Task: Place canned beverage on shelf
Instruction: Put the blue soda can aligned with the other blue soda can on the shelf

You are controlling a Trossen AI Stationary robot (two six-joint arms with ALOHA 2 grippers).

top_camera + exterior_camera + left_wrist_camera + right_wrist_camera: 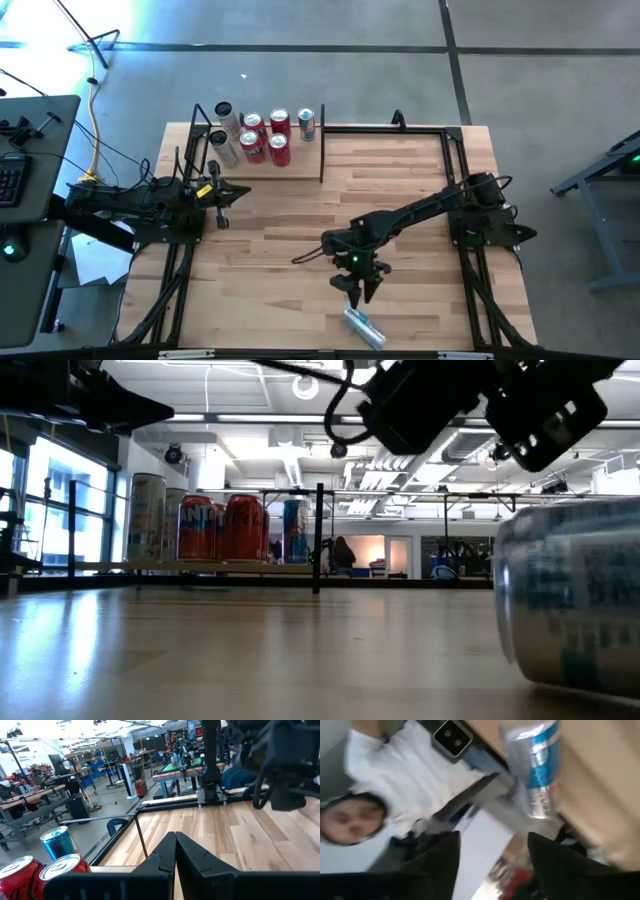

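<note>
A silver and blue can (365, 328) was seen lying on its side near the table's near edge, just beyond the right gripper (358, 288), which hung above the board with its fingers spread apart and nothing between them. No contact between fingers and can could be made out. In the right wrist view the can (536, 767) was shown ahead of the two dark fingers (440, 865), clear of both. In the low view it (570, 595) filled the right foreground, its curved metal wall printed in blue.

The shelf (300, 170), a small pale-wood board framed by thin black rods, was set at the far left of the table, well apart from the lying can. Several cans (262, 135) were stood upright on it: red ones, pale silver ones and a blue-banded one. The left gripper (221, 193) was held near the shelf's near side, its fingers (175, 855) pressed together on nothing.

The tabletop (400, 190) was made of pale wooden slats with a smooth grain, bordered by a black metal frame. Around it a grey floor was laid, with cables at the far left. Beyond the table a workshop with benches and ceiling lights was visible. A person in a white top (405, 775) was caught, blurred, in the right wrist view.
</note>
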